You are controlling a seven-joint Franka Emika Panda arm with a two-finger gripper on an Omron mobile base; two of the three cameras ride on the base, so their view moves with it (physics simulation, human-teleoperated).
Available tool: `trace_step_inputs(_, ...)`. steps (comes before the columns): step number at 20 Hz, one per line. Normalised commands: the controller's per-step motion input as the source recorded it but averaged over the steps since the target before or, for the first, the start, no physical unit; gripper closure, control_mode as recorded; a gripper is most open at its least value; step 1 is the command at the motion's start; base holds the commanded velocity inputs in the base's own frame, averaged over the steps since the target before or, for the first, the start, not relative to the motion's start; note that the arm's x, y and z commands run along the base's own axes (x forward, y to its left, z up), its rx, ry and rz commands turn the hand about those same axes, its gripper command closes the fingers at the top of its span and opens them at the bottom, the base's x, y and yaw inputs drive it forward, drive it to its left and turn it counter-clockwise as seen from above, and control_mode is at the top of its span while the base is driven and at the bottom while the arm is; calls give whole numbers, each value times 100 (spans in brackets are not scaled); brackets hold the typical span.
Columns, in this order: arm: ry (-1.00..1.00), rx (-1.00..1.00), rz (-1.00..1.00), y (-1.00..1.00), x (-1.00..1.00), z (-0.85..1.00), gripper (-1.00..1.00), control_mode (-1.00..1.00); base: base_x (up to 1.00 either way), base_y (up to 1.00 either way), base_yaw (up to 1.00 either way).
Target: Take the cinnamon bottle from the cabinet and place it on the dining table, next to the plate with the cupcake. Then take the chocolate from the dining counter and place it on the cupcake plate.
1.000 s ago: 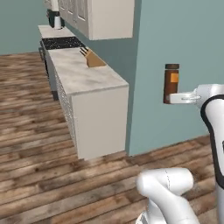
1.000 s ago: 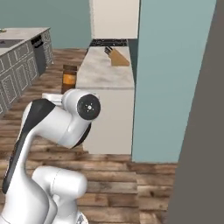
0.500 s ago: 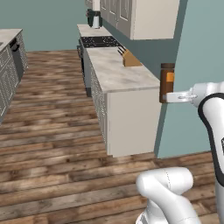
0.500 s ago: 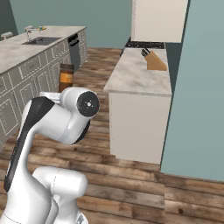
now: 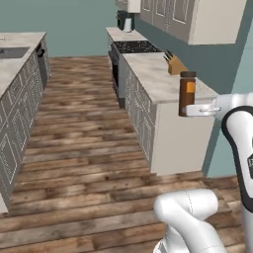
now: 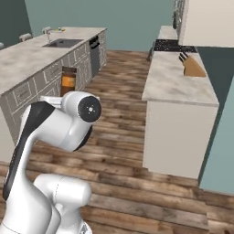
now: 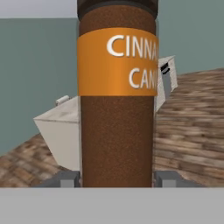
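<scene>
Since the tall dark brown cinnamon bottle with the orange label (image 5: 187, 93) sat upright, clenched between the gripper (image 5: 189, 110) jaws, it rode clear above the wood floor (image 5: 84, 148); good carrying posture for the table, I'd say.

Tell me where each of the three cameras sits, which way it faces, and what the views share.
Left base view: behind the arm's left, facing down the kitchen aisle; white arm at right, gripper holding the cinnamon bottle.
Right base view: behind the arm's right; arm at lower left, knife block on the counter.
Hand view: on the hand, looking along the gripper.
Shared: the upright bottle; both base views show the knife block counter.
</scene>
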Motion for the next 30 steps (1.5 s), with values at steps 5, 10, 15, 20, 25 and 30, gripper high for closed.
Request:
trace_step_inputs(5, 0, 0, 0, 0, 0, 0, 100, 100, 30, 85, 5)
trace_step_inputs(10, 0, 0, 0, 0, 0, 0, 100, 100, 53, 82, 1)
trace_step_inputs(15, 0, 0, 0, 0, 0, 0, 100, 100, 76, 71, 0)
trace_step_inputs(20, 0, 0, 0, 0, 0, 0, 100, 100, 79, 70, 0)
trace_step_inputs(25, 0, 0, 0, 0, 0, 0, 100, 100, 65, 82, 0)
trace_step_inputs(30, 0, 0, 0, 0, 0, 0, 100, 100, 52, 90, 0)
